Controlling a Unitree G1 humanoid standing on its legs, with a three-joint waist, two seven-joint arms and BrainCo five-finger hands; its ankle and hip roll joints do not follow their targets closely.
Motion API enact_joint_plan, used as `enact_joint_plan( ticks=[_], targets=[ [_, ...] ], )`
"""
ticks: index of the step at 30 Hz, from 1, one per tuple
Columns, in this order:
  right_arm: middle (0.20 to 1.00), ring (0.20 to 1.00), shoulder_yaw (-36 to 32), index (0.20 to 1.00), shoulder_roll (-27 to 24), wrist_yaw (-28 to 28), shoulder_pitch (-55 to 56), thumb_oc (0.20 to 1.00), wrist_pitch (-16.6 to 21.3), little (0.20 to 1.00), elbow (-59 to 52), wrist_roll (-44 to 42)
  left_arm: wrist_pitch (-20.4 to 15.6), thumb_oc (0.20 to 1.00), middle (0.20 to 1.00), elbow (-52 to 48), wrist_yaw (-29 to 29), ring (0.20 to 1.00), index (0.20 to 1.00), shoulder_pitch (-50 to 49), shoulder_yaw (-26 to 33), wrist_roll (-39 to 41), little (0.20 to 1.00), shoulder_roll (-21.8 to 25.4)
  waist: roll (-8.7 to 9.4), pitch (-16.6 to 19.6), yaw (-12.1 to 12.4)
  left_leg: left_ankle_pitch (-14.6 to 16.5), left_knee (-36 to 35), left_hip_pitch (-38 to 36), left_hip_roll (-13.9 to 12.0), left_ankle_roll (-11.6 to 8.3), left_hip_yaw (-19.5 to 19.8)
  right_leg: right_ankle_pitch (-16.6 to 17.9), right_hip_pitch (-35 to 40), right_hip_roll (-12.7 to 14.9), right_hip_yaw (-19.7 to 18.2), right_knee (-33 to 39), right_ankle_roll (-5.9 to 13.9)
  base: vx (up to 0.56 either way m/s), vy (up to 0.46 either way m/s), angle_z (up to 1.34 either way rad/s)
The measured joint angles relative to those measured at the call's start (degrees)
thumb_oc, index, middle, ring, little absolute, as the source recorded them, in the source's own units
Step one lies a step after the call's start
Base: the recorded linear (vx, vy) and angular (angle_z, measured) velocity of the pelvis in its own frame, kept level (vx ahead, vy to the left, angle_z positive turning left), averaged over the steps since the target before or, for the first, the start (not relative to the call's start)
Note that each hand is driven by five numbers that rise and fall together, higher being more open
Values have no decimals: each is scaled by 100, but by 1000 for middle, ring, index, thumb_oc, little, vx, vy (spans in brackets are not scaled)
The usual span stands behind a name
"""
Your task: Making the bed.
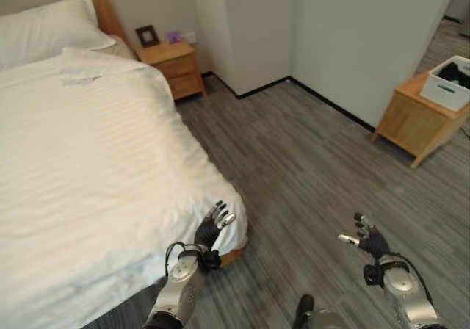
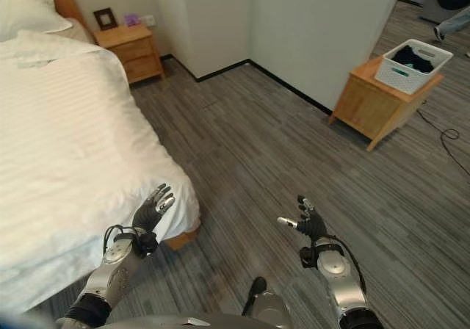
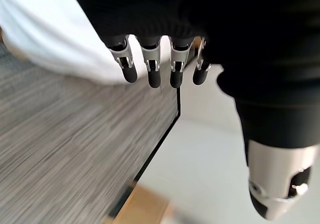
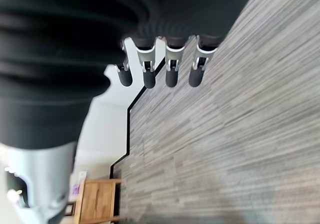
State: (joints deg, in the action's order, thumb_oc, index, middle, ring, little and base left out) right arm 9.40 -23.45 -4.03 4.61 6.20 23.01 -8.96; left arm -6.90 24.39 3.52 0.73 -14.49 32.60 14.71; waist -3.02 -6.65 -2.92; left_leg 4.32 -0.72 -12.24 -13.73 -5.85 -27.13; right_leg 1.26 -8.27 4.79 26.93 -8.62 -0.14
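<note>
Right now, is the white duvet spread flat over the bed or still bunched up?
Spread. The white duvet lies smooth across the bed and hangs over its near corner; only a small rumple shows near the pillow.

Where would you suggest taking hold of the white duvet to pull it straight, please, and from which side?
Probably at the foot corner of the white duvet, where it drapes over the mattress edge just beyond the open left hand. That hanging corner offers a loose fold to pinch. Come from the floor side, fingers under the hem and thumb on top. The right hand hovers open over the floor, farther away.
</note>
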Motion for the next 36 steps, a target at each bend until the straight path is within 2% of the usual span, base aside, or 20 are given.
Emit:
enact_joint_plan(
  ticks=[2,3,5,6,7,8,9,10,12,14,17,22,23,24,25,27,29,32,33,36],
  targets=[
    [1000,1000,53,1000,99,37,-70,1000,-14,1000,272,11,-3,1000,1000,-137,-46,1000,1000,-16,-73,82,1000,-14,68,-116,112,267,1149,216,-245,-510,125,-675,-256,169,87,-1108,-273,12,-324,-77],
    [1000,1000,423,1000,197,81,-87,1000,-83,1000,447,28,-46,1000,1000,-374,-98,1000,1000,-218,-118,119,1000,53,401,-155,316,48,3033,823,-426,-409,614,-855,-203,134,-283,-1196,-554,-9,-202,-143],
    [1000,1000,650,1000,198,76,-62,1000,-64,1000,347,155,-33,1000,1000,-350,-118,1000,1000,-337,-255,245,1000,-7,523,-149,388,-136,3525,1527,-254,-272,1289,-670,203,-39,-353,-118,-95,106,-119,-156],
    [1000,1000,827,1000,103,66,-213,1000,-77,1000,333,250,-78,1000,1000,-434,-199,1000,1000,-439,-325,309,1000,-233,345,-102,601,58,3317,2108,373,-400,2107,-1022,275,-152,-486,340,643,151,-79,-181],
    [1000,1000,960,1000,-157,80,-408,1000,-77,1000,193,289,-197,1000,1000,-533,-222,1000,1000,-407,-319,333,1000,-491,83,-248,734,150,3207,2403,557,-389,2692,-1248,-236,-145,-939,-1178,160,199,-45,-190],
    [1000,1000,978,1000,-292,85,-488,1000,-86,1000,23,397,-255,1000,1000,-634,-254,1000,1000,-344,-343,333,1000,-589,178,-376,807,145,2842,2609,744,-383,2826,-1640,-542,126,-1571,-2607,145,197,20,-91],
    [1000,1000,959,1000,-309,70,-519,1000,-73,1000,-12,449,-246,1000,1000,-483,-247,1000,1000,-171,-528,332,1000,-605,268,-448,655,76,2487,2845,859,-275,2767,-1971,74,268,-1904,-1953,-59,293,39,-8],
    [1000,1000,951,1000,-330,60,-553,1000,-157,1000,91,456,-140,1000,1000,-298,-281,1000,1000,-147,-625,332,1000,-666,109,-458,522,-10,2099,2926,784,-147,2696,-1912,356,100,-1704,-1616,133,337,70,12],
    [1000,1000,1103,1000,-273,50,-564,1000,-175,1000,-27,455,-146,1000,1000,-257,-293,1000,1000,-280,-533,332,1000,-634,138,-449,599,-188,1248,2848,840,90,2363,-1656,613,-136,-1822,-998,30,233,56,-27],
    [1000,1000,1205,1000,-185,46,-650,1000,-167,1000,-28,459,-144,1000,1000,-227,-332,1000,1000,-281,-497,332,1000,-431,201,-463,807,-460,156,2794,1145,412,2294,-1077,1155,-540,-2049,92,-107,311,61,-50],
    [1000,1000,1237,1000,-42,-37,-1064,1000,-163,1000,5,462,-151,1000,1000,-80,-397,1000,1000,-228,-312,333,1000,-373,403,-691,888,-696,-510,3047,1502,377,2158,-1004,2139,-879,-2224,1236,-1,636,190,-31],
    [1000,1000,1178,1000,-133,-70,-1118,1000,-151,1000,-131,682,-136,1000,1000,-135,-530,1000,1000,-237,-251,332,1000,-314,630,-621,1101,-758,55,2845,1493,601,1805,-1354,2784,-780,-2418,1243,355,386,135,-43],
    [1000,1000,1206,1000,-69,-81,-1050,1000,-149,1000,-213,746,-132,1000,1000,-183,-554,1000,1000,-174,-266,331,1000,-204,721,-633,1076,-1464,-171,2511,1493,1057,1828,-1542,2549,-736,-2194,156,680,377,216,-36],
    [1000,1000,1250,1000,-31,-74,-976,1000,-140,1000,-230,865,-134,1000,1000,-265,-555,1000,1000,-181,-313,331,1000,-121,702,-622,1110,-1993,-318,2233,1423,1286,1850,-1622,2194,-640,-1951,-816,838,265,185,-18],
    [1000,1000,1244,1000,56,-73,-842,1000,-137,1000,-281,898,-131,1000,1000,-294,-555,1000,1000,-169,-340,331,1000,-53,868,-544,1097,-1929,-441,2045,1570,1327,1848,-1787,2075,-460,-1854,-952,910,370,224,-11],
    [1000,1000,1269,1000,50,-87,-978,1000,-143,1000,-458,929,-131,1000,1000,-383,-594,1000,1000,26,-310,316,1000,72,836,-624,1055,-1553,-437,1758,1660,1317,1974,-717,1025,-59,-1504,-3252,1443,276,96,14],
    [1000,1000,1186,1000,98,-84,-980,1000,-160,1000,-706,1115,-144,1000,1000,-390,-617,1000,1000,175,-166,317,1000,138,751,-665,940,-1451,-453,1432,1696,1305,2189,-1029,505,381,-1114,-3803,1340,207,23,69],
    [1000,1000,1164,1000,58,-87,-1147,1000,-95,1000,-991,1150,-213,1000,1000,-589,-757,1000,1000,230,184,317,1000,223,709,-659,943,-1198,-453,1068,1809,1040,2472,-1179,-5,829,-865,-2703,1322,346,6,106],
    [1000,1000,1167,1000,3,-81,-1262,1000,-72,1000,-1267,1171,-261,1000,1000,-657,-785,1000,1000,219,370,317,1000,332,636,-676,899,-986,-452,942,1827,1154,2651,-1114,-111,677,-1097,-1413,1253,375,-37,127],
    [1000,1000,1240,1000,6,-52,-1430,1000,-70,1000,-1325,1366,-260,1000,1000,-644,-824,1000,1000,-16,586,314,1000,419,634,-674,962,-795,-451,692,1889,1016,2670,-706,-181,248,-1622,67,969,320,-39,87]
  ],
)
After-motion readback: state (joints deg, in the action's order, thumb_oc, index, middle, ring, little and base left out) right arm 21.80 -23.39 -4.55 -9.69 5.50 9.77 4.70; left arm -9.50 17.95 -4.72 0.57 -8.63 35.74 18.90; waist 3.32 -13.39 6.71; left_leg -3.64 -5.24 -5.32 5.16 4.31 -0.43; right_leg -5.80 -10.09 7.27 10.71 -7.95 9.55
